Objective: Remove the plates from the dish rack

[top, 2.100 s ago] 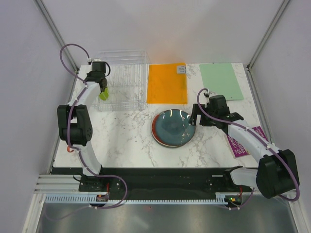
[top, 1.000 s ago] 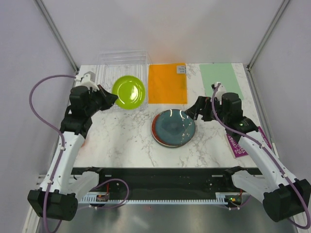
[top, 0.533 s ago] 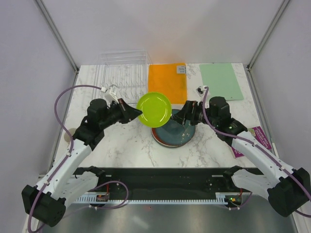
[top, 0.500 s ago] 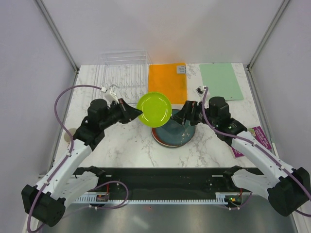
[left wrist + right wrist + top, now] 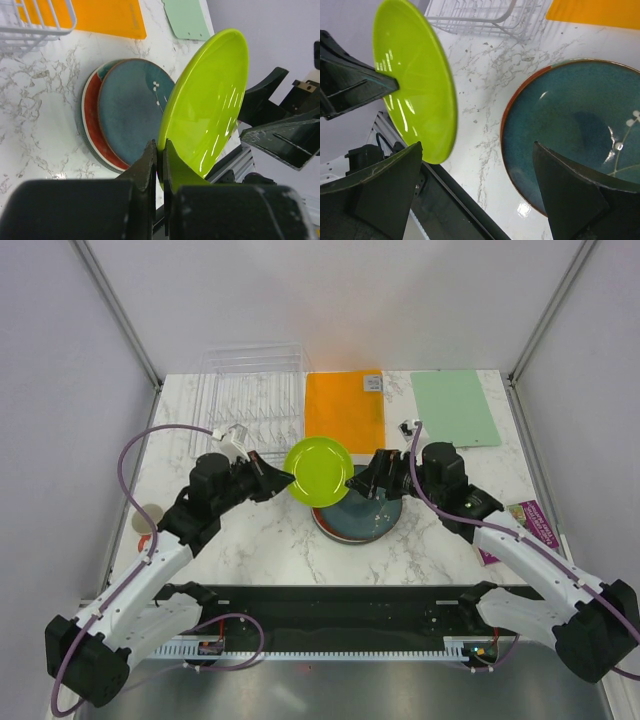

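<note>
Left gripper (image 5: pixel 160 150): clamped tight on the rim of the lime-green plate (image 5: pixel 318 470), with one finger on each face.
Lime-green plate: held off the desk (image 5: pixel 250 530) and tilted moderately. It is over the middle of the desk, above the left rear part of the plate stack and between the two grippers.
Right gripper (image 5: pixel 362 483): jaws spread wide with nothing between them. The tips are just beside the lime-green plate's right rim; whether they touch it I cannot tell.
Plate stack: lies flat at the desk's middle, in front of the orange mat (image 5: pixel 343 410). The glossy dark teal-blue plate (image 5: pixel 365 510) is on top. The red plate (image 5: pixel 92 120) shows as a crescent under it on the left. A grey rim (image 5: pixel 97 156) peeks out lowest.
Dish rack (image 5: pixel 250 390): clear bars, at the rear left corner of the desk, with no plate in its slots.
Green mat (image 5: pixel 455 407): flat at the rear right corner, apart from the orange mat.
Purple card (image 5: pixel 520 525): at the right edge, partly under the right arm.
</note>
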Action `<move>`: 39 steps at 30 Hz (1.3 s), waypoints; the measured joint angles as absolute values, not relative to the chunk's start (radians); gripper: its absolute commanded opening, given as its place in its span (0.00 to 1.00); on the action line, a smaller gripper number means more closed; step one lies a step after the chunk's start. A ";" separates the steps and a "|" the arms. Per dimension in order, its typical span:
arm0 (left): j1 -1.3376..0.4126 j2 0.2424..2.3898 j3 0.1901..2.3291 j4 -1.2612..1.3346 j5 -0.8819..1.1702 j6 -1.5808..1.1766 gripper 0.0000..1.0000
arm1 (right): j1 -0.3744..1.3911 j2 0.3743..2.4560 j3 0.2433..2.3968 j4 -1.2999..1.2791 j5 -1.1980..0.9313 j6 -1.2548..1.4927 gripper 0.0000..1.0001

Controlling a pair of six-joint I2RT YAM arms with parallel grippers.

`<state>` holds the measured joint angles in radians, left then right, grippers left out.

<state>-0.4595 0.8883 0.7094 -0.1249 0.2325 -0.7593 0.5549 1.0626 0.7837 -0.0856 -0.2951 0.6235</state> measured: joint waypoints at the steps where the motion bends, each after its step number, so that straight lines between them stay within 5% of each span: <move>1: -0.466 0.888 0.704 -0.125 0.232 -0.760 0.02 | 0.560 1.058 0.784 -0.084 -0.295 0.624 0.98; 10: -0.492 0.892 0.683 -0.123 0.222 -0.769 0.02 | 0.569 1.071 0.784 -0.058 -0.309 0.625 0.95; 15: -0.519 0.904 0.683 -0.105 0.222 -0.774 0.02 | 0.574 1.110 0.776 -0.021 -0.328 0.634 0.66; 19: -0.551 0.917 0.680 -0.093 0.220 -0.776 0.02 | 0.580 1.143 0.776 0.010 -0.348 0.637 0.00; 23: -0.554 0.930 0.659 -0.089 0.196 -0.783 0.02 | 0.579 1.153 0.774 0.020 -0.364 0.655 0.00; 25: -0.557 0.929 0.653 -0.083 0.193 -0.783 0.32 | 0.578 1.154 0.773 0.014 -0.363 0.656 0.00; 29: -0.568 0.926 0.647 -0.081 0.175 -0.783 0.65 | 0.589 1.132 0.773 -0.036 -0.299 0.622 0.00; 39: -0.573 0.821 0.641 -0.287 -0.094 -0.733 0.70 | 0.579 1.101 0.776 -0.223 -0.078 0.526 0.00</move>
<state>-0.5732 0.8211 0.6411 -0.2867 -0.0937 -0.7326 0.5793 1.1007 0.7757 -0.2226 -0.0784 0.5262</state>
